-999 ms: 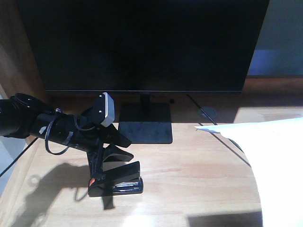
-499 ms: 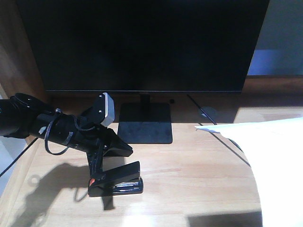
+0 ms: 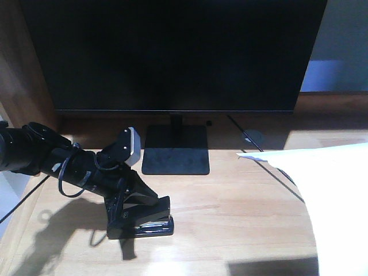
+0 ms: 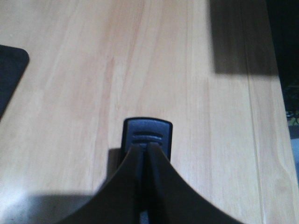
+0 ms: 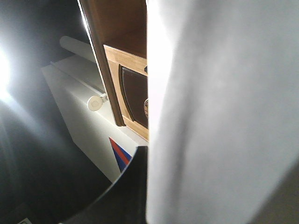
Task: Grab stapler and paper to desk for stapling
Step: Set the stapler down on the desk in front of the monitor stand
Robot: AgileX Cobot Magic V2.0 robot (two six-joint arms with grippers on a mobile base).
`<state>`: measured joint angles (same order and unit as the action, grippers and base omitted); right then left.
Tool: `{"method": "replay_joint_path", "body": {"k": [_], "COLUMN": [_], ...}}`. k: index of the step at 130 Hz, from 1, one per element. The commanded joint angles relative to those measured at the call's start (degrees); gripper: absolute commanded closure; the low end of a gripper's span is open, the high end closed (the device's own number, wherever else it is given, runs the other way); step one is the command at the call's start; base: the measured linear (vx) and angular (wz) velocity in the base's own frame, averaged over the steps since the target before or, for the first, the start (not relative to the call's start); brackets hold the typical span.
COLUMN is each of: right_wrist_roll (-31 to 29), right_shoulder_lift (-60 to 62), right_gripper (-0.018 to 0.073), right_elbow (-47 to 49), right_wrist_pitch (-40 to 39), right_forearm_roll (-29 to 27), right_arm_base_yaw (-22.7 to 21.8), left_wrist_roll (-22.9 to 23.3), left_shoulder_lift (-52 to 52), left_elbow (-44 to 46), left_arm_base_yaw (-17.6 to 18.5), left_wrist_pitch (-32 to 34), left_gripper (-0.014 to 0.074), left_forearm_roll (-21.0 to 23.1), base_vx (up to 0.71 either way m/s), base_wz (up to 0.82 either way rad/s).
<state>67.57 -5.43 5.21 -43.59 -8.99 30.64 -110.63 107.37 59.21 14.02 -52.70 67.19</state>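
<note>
Now that the arm has come down over the last second, the left gripper (image 4: pixel 145 148) sits low on the stapler (image 3: pixel 154 215) at the lower left of the front view. A moment ago it hung above with its jaws spread and the orange patch showing; the wrist now covers that patch. The stapler itself has not shifted: it stands on the desk (image 3: pixel 241 213), just in front and left of the monitor stand (image 3: pixel 175 150), its top arm tilted up as before. I read this as the grasp being made, not yet a lift. In the left wrist view the fingers (image 4: pixel 124 186) are drawn almost together, with only a thin dark slit between them, and the stapler's ribbed end pokes out beyond their tips at the centre of the frame. That end is wider than the slit, so the tips lie over the top rather than around the sides; whether they press on it or pinch some part I cannot tell. Further right, the paper (image 3: pixel 336 190) fills the right edge of the front view, looking lifted off the desk and unmoved. In the right wrist view it blanks out the right half, with one dark finger of the right gripper (image 5: pixel 138 186) at the bottom. I cannot tell how that gripper stands, though I judge it holds the sheet.
</note>
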Motion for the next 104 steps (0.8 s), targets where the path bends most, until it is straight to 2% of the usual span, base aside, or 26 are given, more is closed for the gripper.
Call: {"method": "replay_joint_path", "body": {"k": [1,104], "right_wrist_roll": [-0.83,-0.83], "right_shoulder_lift": [-0.66,-0.66], "right_gripper": [0.0565,0.0565], "right_elbow": [1.61,1.61], "right_wrist_pitch": [-2.59,-2.59], "right_forearm_roll": [1.13,1.13], "right_arm_base_yaw": [-0.33,-0.33], "left_wrist_roll": [0.65,0.65], "left_shoulder_lift": [-2.06,-2.15], "left_elbow": [0.76,0.76], "left_arm_base_yaw": [0.16,0.16], "left_wrist_pitch": [-2.16,-2.11], "left_gripper": [0.0604,0.0604], "left_forearm_roll": [2.29,2.36], "base_vx": [0.00,0.00], "base_wz": [0.00,0.00]}}
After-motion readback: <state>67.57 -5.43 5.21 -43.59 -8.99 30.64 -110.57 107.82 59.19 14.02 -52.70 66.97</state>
